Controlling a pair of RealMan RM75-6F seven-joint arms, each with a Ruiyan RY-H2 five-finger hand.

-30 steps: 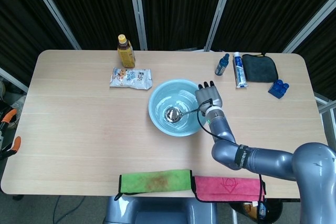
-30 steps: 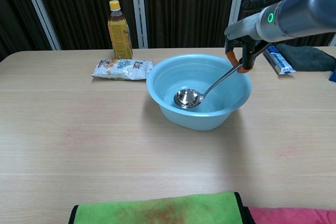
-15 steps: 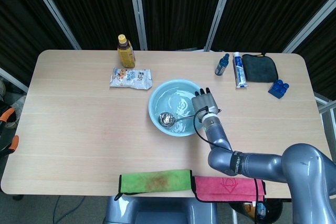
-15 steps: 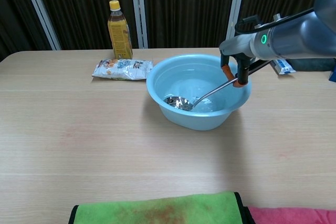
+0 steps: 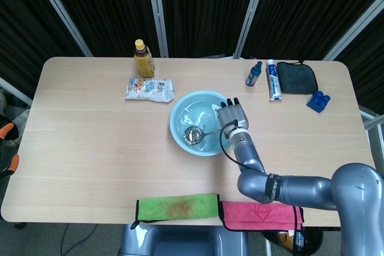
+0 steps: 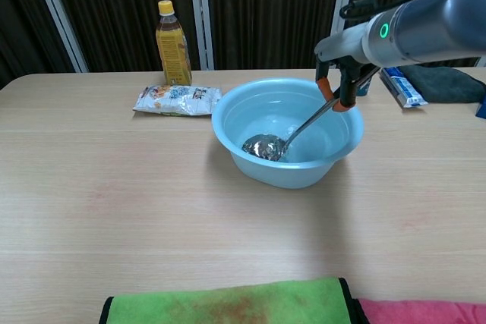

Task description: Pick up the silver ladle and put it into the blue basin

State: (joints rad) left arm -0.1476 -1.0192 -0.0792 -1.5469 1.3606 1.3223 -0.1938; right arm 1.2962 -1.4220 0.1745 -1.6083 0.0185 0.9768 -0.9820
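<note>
The robot's right arm (image 5: 300, 184) is a run of smooth, rounded metallic grey tubes, glossy enough to catch the light. A black band (image 5: 275, 179) rings it at one joint. A thin black cable (image 5: 225, 145) loops along the slim forearm toward the wrist, where a pale ring sits. The dark grey, segmented right hand (image 5: 234, 114) has black fingertips. In the chest view a small green ring light (image 6: 384, 30) glows on the grey casing.
</note>
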